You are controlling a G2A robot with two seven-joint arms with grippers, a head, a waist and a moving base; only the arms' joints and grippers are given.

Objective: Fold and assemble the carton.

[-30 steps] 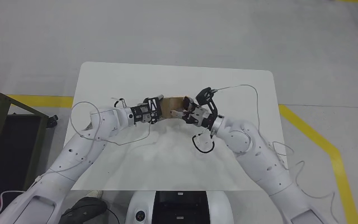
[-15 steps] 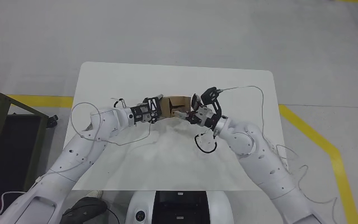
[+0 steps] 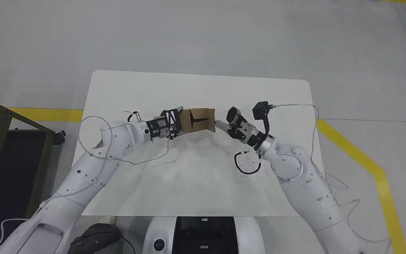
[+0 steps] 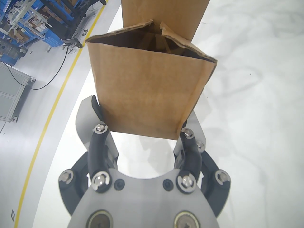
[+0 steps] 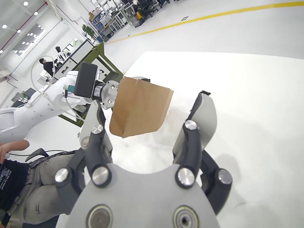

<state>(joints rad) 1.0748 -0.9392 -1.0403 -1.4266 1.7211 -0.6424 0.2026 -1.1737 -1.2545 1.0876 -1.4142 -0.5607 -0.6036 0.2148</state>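
The left gripper [image 4: 142, 113] is clamping one end of the brown carton [image 3: 198, 119], holding it over the middle of the white table [image 3: 127, 89]. The right gripper [image 3: 224, 125] is hanging spread open just beside the carton's other end. Pale grey floor with a yellow line [image 3: 44, 114] is surrounding the table.

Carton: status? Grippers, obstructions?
Left gripper shut on carton. Right gripper open, off the carton. Carton partly formed, end by right gripper open, over the table. Nothing in the way.
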